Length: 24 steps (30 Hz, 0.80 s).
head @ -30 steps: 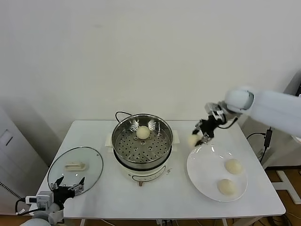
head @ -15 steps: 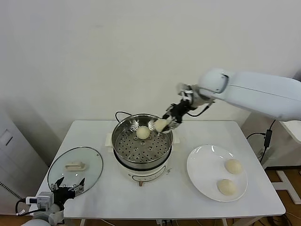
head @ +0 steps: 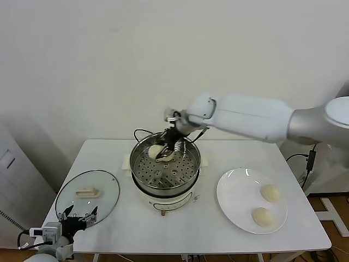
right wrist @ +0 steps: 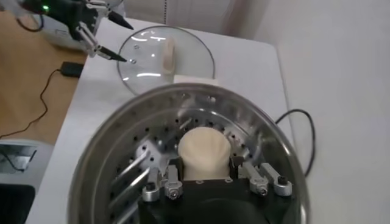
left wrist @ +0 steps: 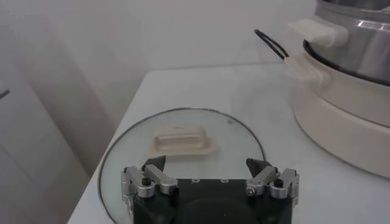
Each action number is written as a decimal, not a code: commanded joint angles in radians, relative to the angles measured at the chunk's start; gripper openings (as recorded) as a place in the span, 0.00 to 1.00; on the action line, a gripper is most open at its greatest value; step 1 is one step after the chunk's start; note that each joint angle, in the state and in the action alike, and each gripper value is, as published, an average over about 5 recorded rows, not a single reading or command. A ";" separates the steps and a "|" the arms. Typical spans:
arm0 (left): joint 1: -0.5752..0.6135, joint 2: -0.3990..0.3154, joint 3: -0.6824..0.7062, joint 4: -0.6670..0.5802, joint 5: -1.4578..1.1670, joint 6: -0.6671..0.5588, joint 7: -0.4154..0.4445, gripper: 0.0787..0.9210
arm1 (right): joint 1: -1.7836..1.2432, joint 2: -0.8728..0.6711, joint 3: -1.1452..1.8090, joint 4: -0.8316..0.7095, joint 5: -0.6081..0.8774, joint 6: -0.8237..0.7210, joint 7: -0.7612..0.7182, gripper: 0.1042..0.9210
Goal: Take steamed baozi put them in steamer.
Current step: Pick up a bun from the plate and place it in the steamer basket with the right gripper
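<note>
The steamer (head: 143, 173) stands mid-table on its white base. My right gripper (head: 162, 151) reaches down into it from the right and is shut on a baozi (head: 155, 150). In the right wrist view the gripper (right wrist: 204, 159) holds that baozi (right wrist: 204, 149) between its fingers, over the steamer's perforated bottom (right wrist: 131, 170). A second pale baozi (head: 169, 158) shows right beside it, partly hidden by the gripper. Two more baozi (head: 270, 192) (head: 263, 216) lie on the white plate (head: 234, 196). My left gripper (head: 79, 214) (left wrist: 210, 167) is open and empty at the table's front left corner.
The round glass lid (head: 87, 191) (left wrist: 183, 140) with a cream handle lies flat at the front left, just ahead of the left gripper; it also shows in the right wrist view (right wrist: 164, 58). A black cord (head: 139, 132) leaves the cooker base at the back. The wall stands behind the table.
My right gripper carried a baozi from above the plate leftward and now holds it low inside the steamer. The left arm has not moved.
</note>
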 commanded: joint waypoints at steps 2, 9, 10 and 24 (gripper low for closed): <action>0.000 0.000 0.000 0.001 -0.001 -0.002 0.001 0.88 | -0.087 0.093 0.015 -0.057 -0.023 -0.051 0.074 0.44; 0.004 0.000 -0.001 0.001 -0.001 -0.005 0.001 0.88 | -0.113 0.095 0.018 -0.067 -0.033 -0.064 0.094 0.44; 0.004 0.000 -0.001 0.001 -0.001 -0.006 0.001 0.88 | -0.116 0.096 0.018 -0.067 -0.033 -0.065 0.097 0.44; 0.011 0.001 -0.009 0.002 -0.003 -0.014 0.001 0.88 | -0.099 0.083 0.034 -0.059 -0.030 -0.074 0.093 0.66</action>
